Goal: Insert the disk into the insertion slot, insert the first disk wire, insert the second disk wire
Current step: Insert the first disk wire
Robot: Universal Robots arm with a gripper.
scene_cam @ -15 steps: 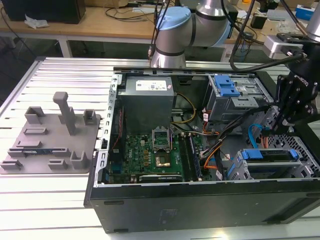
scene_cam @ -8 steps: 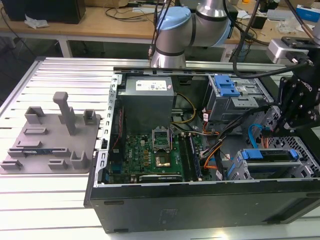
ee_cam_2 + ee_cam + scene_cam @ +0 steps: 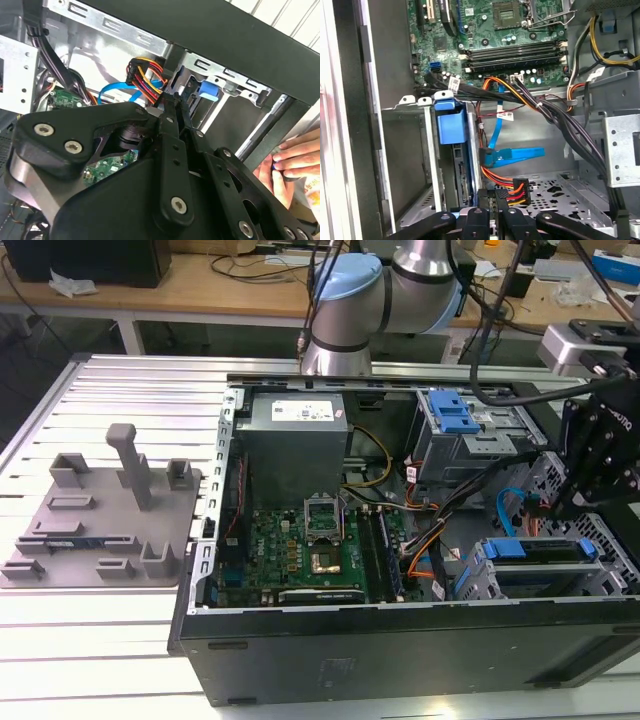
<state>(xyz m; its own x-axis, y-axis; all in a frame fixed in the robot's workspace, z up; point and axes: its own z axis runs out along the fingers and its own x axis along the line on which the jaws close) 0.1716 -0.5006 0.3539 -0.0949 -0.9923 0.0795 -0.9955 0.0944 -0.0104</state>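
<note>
- The exterior view looks down from high up and well back across the worktop into the open computer case, with the claw at 3 o'clock.
- The first wrist view looks steeply into the case from near.
- The second wrist view sits closest, behind the claw's links, facing the case wall.
- All three views share the blue cable.

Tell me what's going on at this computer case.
A robot arm is working inside the open computer case. The disk already sits in the insertion slot. The gripper appears shut on the connector of a coloured wire bundle, held near the disk's back edge and not yet plugged in. A person's hand is at the case's edge.
</note>
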